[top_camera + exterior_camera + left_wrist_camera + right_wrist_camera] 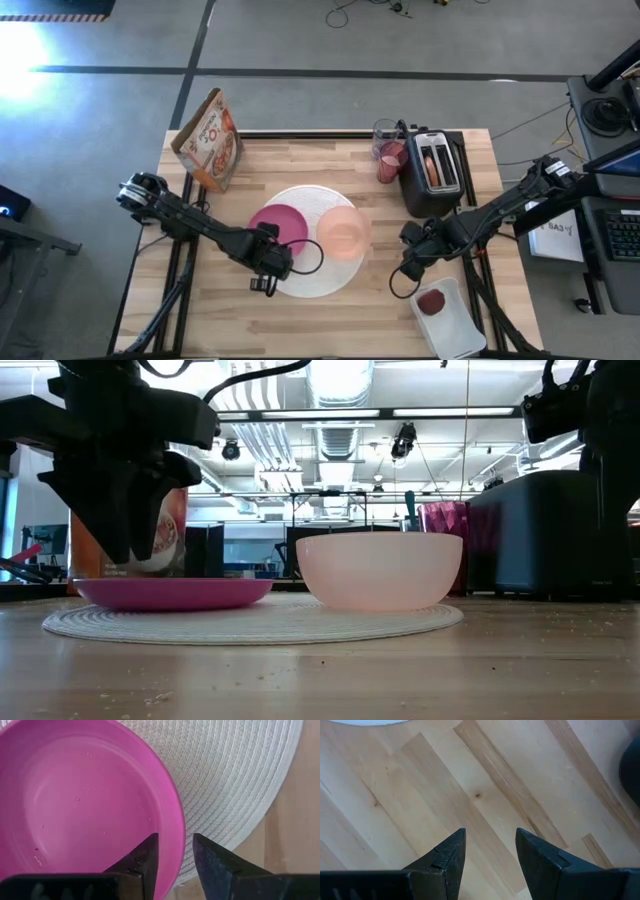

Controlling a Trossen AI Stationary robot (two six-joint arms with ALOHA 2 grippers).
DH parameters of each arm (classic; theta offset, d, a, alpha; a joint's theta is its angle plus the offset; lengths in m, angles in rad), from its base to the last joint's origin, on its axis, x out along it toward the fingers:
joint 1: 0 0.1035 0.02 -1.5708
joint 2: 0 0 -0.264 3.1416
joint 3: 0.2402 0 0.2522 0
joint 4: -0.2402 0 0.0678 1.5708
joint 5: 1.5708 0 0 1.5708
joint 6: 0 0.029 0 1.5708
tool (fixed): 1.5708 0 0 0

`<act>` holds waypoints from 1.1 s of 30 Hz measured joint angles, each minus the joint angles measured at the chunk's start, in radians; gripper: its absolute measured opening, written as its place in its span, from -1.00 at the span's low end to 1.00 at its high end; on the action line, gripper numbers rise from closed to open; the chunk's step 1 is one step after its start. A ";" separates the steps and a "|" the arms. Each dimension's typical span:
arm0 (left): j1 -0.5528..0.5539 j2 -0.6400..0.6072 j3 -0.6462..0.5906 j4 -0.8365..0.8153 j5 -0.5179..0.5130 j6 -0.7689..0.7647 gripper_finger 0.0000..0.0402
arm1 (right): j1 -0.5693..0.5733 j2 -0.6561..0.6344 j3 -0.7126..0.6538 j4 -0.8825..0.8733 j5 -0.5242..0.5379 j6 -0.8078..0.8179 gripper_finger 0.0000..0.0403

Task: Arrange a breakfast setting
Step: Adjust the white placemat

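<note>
A large white round disc (pixel 312 272) lies flat on the table's middle. A small magenta plate (pixel 281 222) and a translucent peach bowl (pixel 344 230) rest on it side by side, as the low view shows, plate (pixel 170 592) and bowl (pixel 380 568). My left gripper (pixel 268 262) is open just above the plate's near rim (pixel 176 845), one finger over the plate and one outside it. My right gripper (pixel 410 264) is open and empty over bare wood (pixel 490 805). A pink tumbler (pixel 390 160) stands by the toaster. A bagel (pixel 432 165) sits in the toaster's slot. The cereal box (pixel 210 140) stands at the far left. A small red fruit (pixel 432 302) lies on the white tray.
A black toaster (pixel 432 176) stands at the far right, and a clear glass (pixel 384 132) stands behind the tumbler. A white rectangular tray (pixel 450 318) lies at the near right corner. Bare wood shows along the near left and between the disc and the tray.
</note>
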 joint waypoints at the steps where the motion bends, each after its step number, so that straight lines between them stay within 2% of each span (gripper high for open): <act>1: 0.000 -0.001 0.000 0.000 0.012 -0.002 -0.48 | 0.000 0.000 0.000 0.003 0.000 0.004 -0.20; 5: -0.001 -0.002 0.010 -0.002 0.022 0.003 -0.48 | 0.000 0.000 0.000 0.015 0.004 0.012 -0.20; 9: -0.006 -0.002 0.052 0.005 0.023 0.033 -0.48 | 0.000 0.000 0.000 0.101 0.005 0.002 -0.20; 17: -0.057 -0.003 0.155 0.076 0.022 0.077 -0.48 | 0.000 0.000 0.001 0.364 0.007 -0.175 -0.20; 21: -0.087 -0.003 0.148 0.159 -0.033 0.043 -0.48 | 0.000 0.000 0.001 0.497 0.074 -0.254 -0.20; 24: -0.095 -0.003 0.135 0.177 -0.048 -0.007 -0.52 | 0.000 0.009 0.001 0.602 0.141 -0.251 -0.23; 33: -0.126 -0.003 0.056 0.282 -0.043 -0.105 -0.62 | 0.000 0.149 0.002 0.859 0.131 -0.286 -0.39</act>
